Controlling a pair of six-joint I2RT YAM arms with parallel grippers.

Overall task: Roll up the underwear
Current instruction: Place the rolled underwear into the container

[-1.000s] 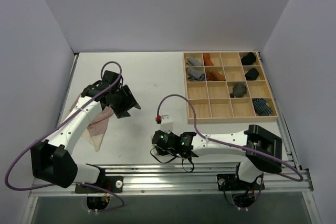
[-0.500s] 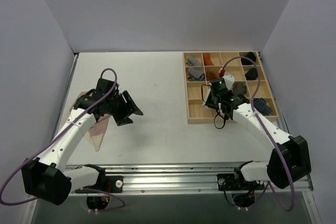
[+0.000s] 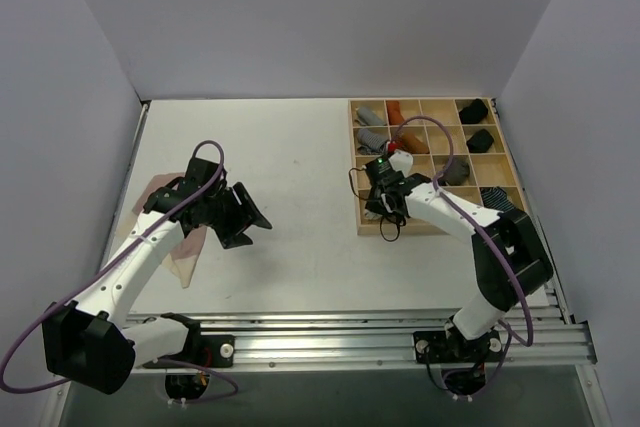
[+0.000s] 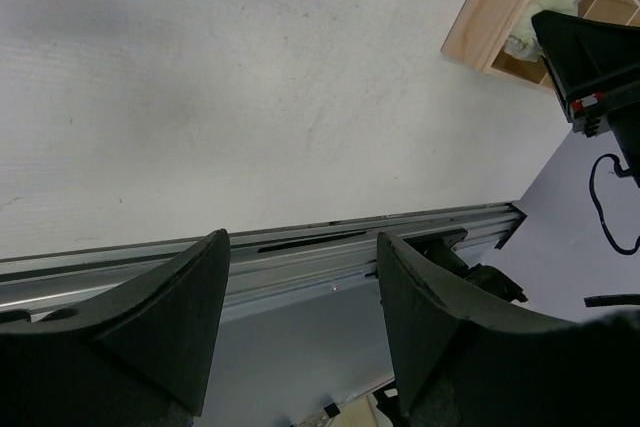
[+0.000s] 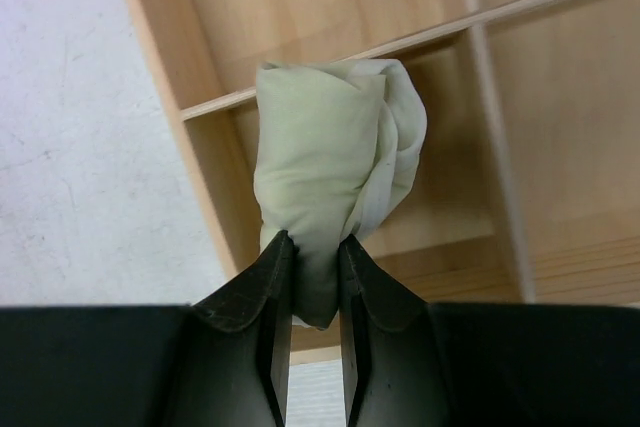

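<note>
Your right tool (image 5: pixel 308 247) has its two dark fingers drawn nearly together, pinching the near end of the yellow-green underwear (image 5: pixel 325 147). The cloth is a tight, plump roll that sticks out past the fingertips, with a loose fold wrapped round its right side. The roll hangs over the wooden tray (image 5: pixel 160 47), across a thin divider between two cells of the left-hand column, close to the tray's near left corner. You cannot tell from these views whether it touches the wood. The cells under it show bare wood. Further back and to the right, other cells hold a grey roll (image 3: pixel 372 115), a rust roll (image 3: pixel 397 112), a black roll (image 3: pixel 472 109) and a blue-striped roll (image 3: pixel 500 204).

Your left tool (image 3: pixel 245 215) is on the left half of the desk (image 3: pixel 300 137), with its fingers spread wide and nothing between them. Its wrist view shows bare desk, the metal rail (image 3: pixel 330 332) at the near edge, and a corner of the tray with the yellow-green underwear and your right tool. The pink underwear (image 3: pixel 185 242) lies unrolled on the desk to the left of that tool. It is partly under the left arm, with its beige part nearest you.
</note>
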